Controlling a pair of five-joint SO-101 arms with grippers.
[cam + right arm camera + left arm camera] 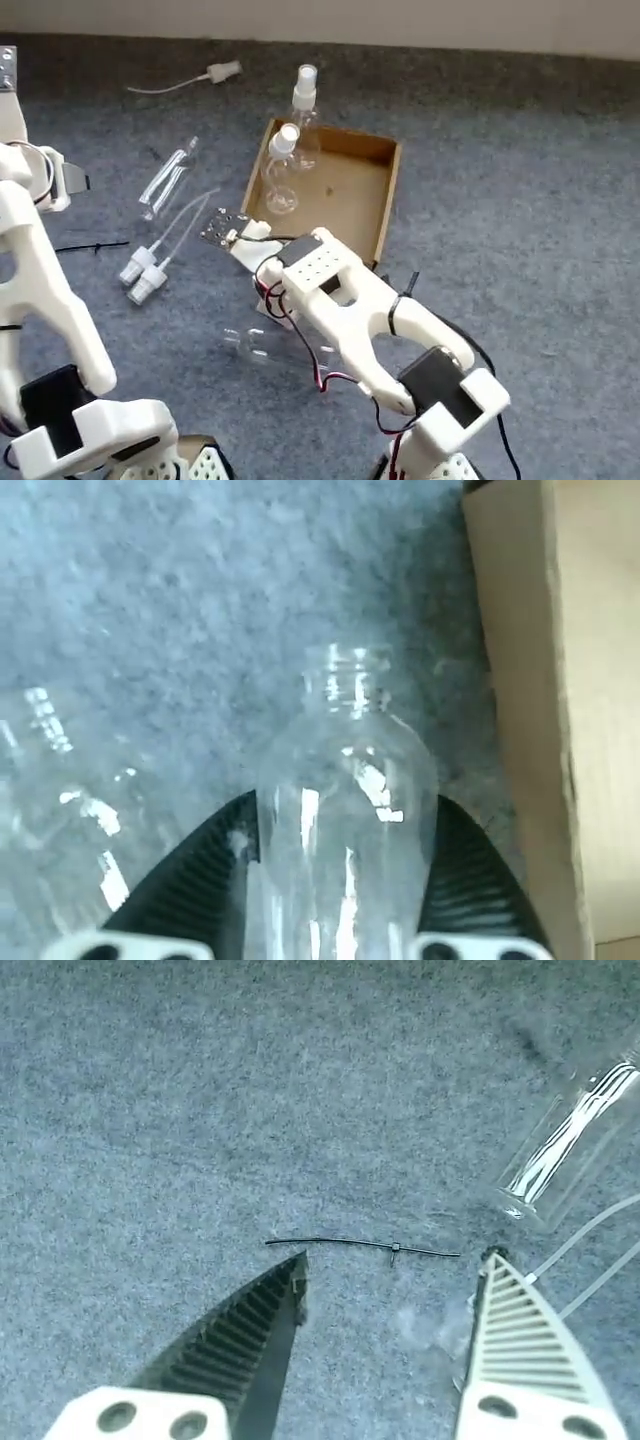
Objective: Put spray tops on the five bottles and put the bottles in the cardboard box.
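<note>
Right tool (343, 805) grips capless bottle (345, 740) just beside cardboard box (560, 680) edge.

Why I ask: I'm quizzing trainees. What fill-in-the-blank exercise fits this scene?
The left end effector is ___, not shut, near a black cable tie.
The bottle in the right end effector lacks a spray ___.
___ loose spray tops lie on the carpet.
Missing: open; top; three.

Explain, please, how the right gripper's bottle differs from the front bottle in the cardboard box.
The gripped bottle's neck is bare; the boxed bottle wears a spray top. The gripped bottle sits outside the cardboard box in the right gripper; the boxed bottle stands inside. Both are clear.
</note>
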